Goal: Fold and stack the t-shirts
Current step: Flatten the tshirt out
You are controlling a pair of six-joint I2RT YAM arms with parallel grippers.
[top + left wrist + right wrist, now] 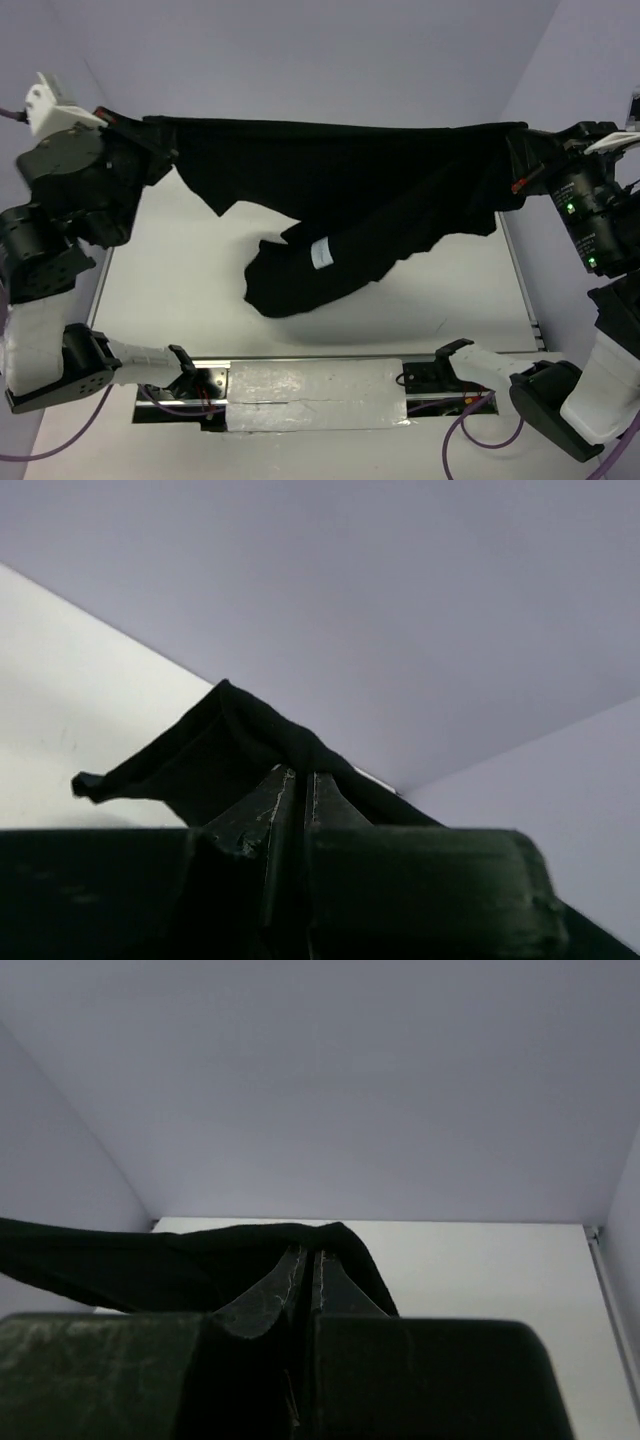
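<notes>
The black t-shirt (340,190) hangs stretched between my two grippers above the white table (160,300). Its top edge runs taut from left to right, and the lower part sags in a bunch that hangs clear of the table, a small white tag (321,254) showing on it. My left gripper (150,135) is shut on the shirt's left corner; the cloth (215,750) drapes over its fingertips in the left wrist view. My right gripper (515,150) is shut on the right corner, with cloth (200,1255) folded over its fingertips.
Pale walls close in the table on the back and both sides. A silver-taped mounting plate (315,390) with both arm bases and purple cables lies along the near edge. A metal rail (520,280) borders the table's right side.
</notes>
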